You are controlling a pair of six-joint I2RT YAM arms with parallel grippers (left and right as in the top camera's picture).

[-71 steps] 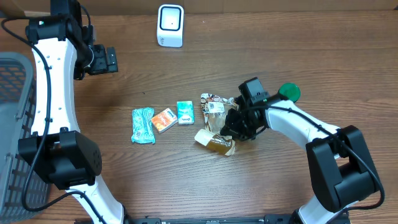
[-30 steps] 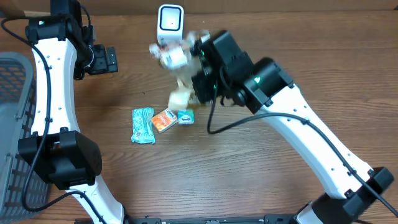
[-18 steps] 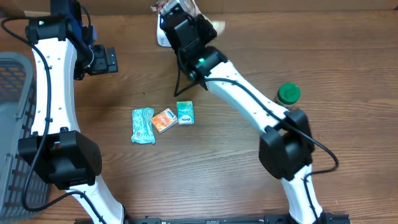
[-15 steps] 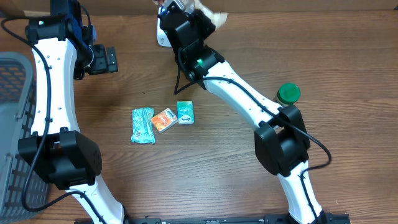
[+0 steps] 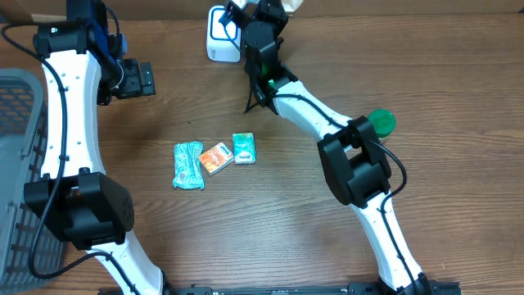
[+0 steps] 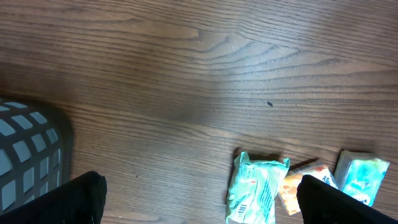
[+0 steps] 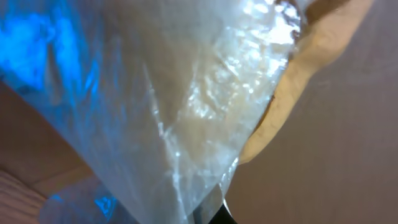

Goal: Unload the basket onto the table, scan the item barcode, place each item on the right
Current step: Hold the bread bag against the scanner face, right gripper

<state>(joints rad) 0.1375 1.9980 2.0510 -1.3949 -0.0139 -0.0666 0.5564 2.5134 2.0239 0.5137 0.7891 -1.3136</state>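
The item is a crinkled clear plastic packet [image 7: 186, 93] with tan contents. It fills the right wrist view, with blue light glinting on its film. My right gripper [image 5: 264, 10] is shut on it at the table's far edge, held up just right of the white barcode scanner [image 5: 218, 39]. Only a tan corner of the packet [image 5: 292, 4] shows in the overhead view. My left gripper [image 5: 144, 79] hangs open and holds nothing over bare wood at the far left, and its dark fingertips [image 6: 74, 200] show wide apart.
A teal packet [image 5: 187, 165], an orange packet [image 5: 216, 157] and a small teal box [image 5: 244, 148] lie in a row mid-table. A green round lid [image 5: 381, 123] sits at the right. A grey mesh basket [image 5: 16, 147] stands off the left edge.
My right gripper lifted the packet off the table and carried it up to the scanner. It has since shifted right along the far edge. The left arm has not moved.
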